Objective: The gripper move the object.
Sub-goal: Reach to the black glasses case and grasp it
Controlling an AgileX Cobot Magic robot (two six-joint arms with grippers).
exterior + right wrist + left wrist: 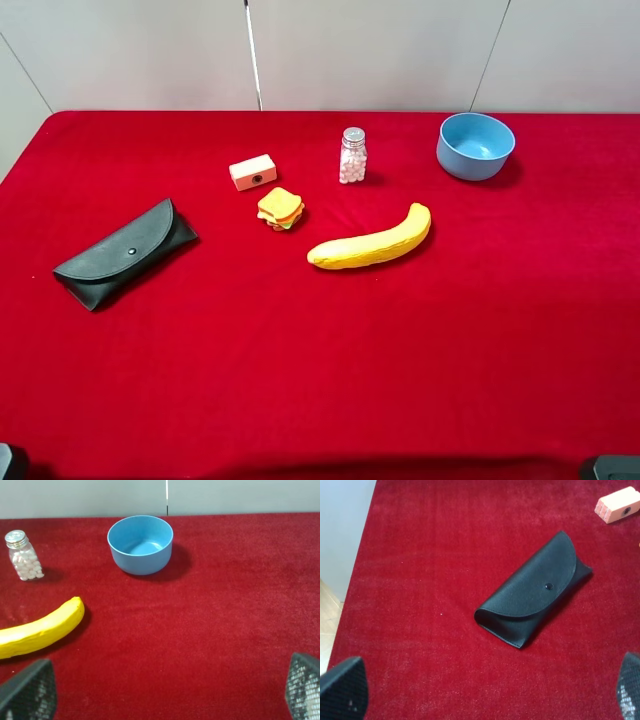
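The black glasses case (125, 253) lies flat on the red cloth at the left, flap closed, its snap button facing up. It also shows in the left wrist view (535, 596), lying at an angle. My left gripper (485, 692) is open and empty. Its two fingertips (342, 689) stand wide apart, well short of the case and not touching it. My right gripper (165, 690) is open and empty over bare cloth near the banana's end. In the high view only dark bits of the arms show at the bottom corners.
A yellow banana (371, 241) lies mid-table, with a toy sandwich (281, 208), a pink block (253, 172) and a pill bottle (352, 156) behind it. A blue bowl (475, 146) stands at the back right. The table's left edge (357, 580) runs close to the case.
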